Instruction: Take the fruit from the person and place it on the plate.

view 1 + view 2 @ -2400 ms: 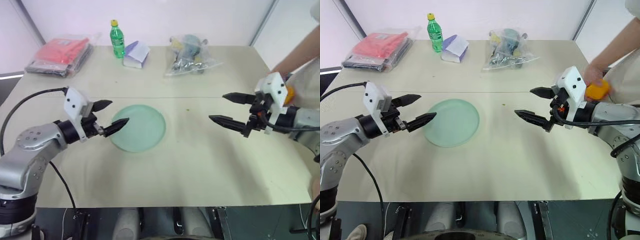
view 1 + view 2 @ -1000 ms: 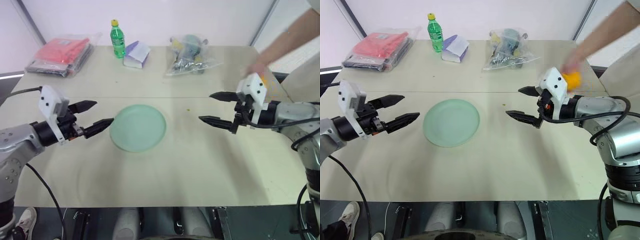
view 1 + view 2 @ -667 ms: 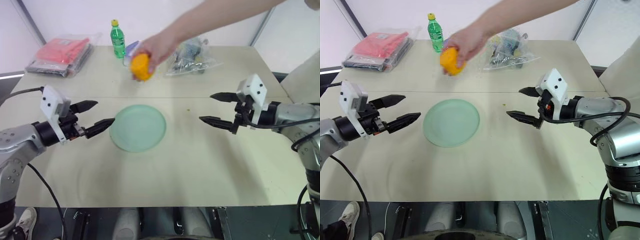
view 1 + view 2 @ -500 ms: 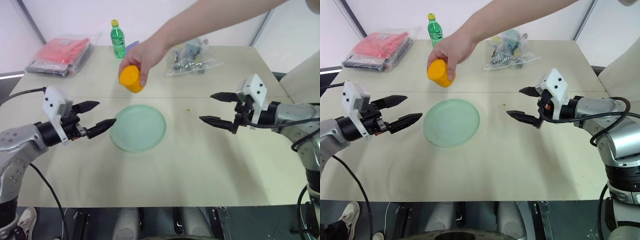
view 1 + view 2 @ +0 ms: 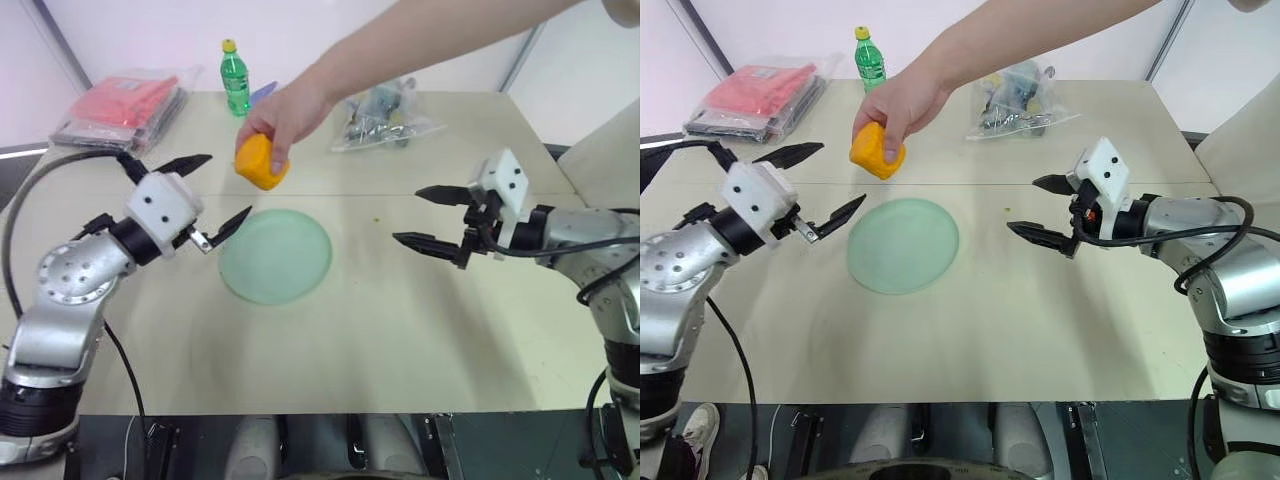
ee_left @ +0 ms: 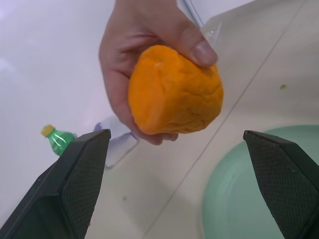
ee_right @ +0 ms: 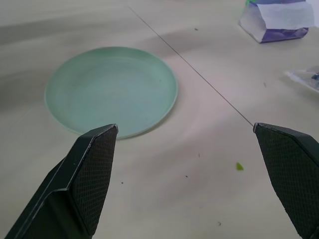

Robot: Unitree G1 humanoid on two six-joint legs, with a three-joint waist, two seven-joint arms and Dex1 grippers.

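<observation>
A person's hand (image 5: pixel 292 108) reaches in from the far right and holds the orange-yellow fruit (image 5: pixel 258 162) in the air over the far left rim of the pale green plate (image 5: pixel 275 255). My left gripper (image 5: pixel 222 190) is open, raised off the table just left of the fruit, one finger higher than the other, not touching it. In the left wrist view the fruit (image 6: pixel 174 92) sits ahead between the two spread fingers (image 6: pixel 75 184). My right gripper (image 5: pixel 410 215) hangs open and empty to the right of the plate (image 7: pixel 112 89).
Along the table's far edge stand a green bottle (image 5: pixel 235 78), a purple-and-white carton (image 5: pixel 272 108), a red packet (image 5: pixel 120 108) at the left and a clear bag of items (image 5: pixel 382 110). The person's forearm crosses above the far right of the table.
The person's hand carried the fruit from the right side across to above the plate's far left. My left gripper rose, rolled and moved right toward it. The right arm shifted a little to the left.
</observation>
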